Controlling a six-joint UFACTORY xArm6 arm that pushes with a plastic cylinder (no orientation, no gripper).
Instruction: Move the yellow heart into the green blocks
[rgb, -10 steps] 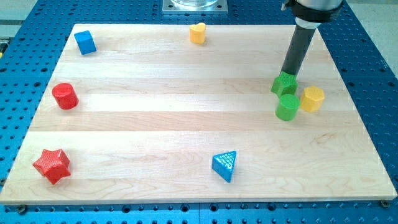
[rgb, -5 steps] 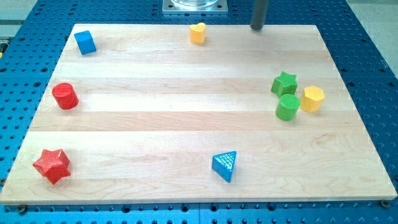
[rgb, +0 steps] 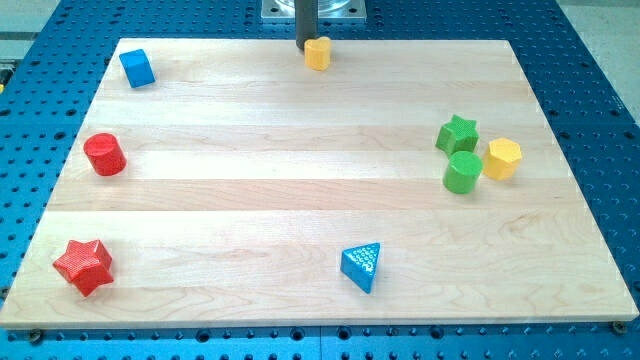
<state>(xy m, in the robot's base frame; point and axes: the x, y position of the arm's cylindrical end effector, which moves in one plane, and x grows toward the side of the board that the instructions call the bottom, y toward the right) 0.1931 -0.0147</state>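
Observation:
The yellow heart (rgb: 318, 53) sits near the board's top edge, a little left of centre. My tip (rgb: 304, 49) is right at the heart's upper left side, close against it; contact cannot be told. The green star (rgb: 457, 134) and the green cylinder (rgb: 462, 172) stand together at the view's right, the star just above the cylinder. They are far to the right of and below the heart.
A yellow hexagon (rgb: 503, 158) touches the green cylinder's right side. A blue cube (rgb: 137, 68) is at top left, a red cylinder (rgb: 104, 154) at left, a red star (rgb: 82, 265) at bottom left, a blue triangle (rgb: 362, 266) at bottom centre. The wooden board (rgb: 300, 200) lies on a blue perforated table.
My tip left the green star, crossed the top edge toward the left, and now stands beside the yellow heart. No block has moved.

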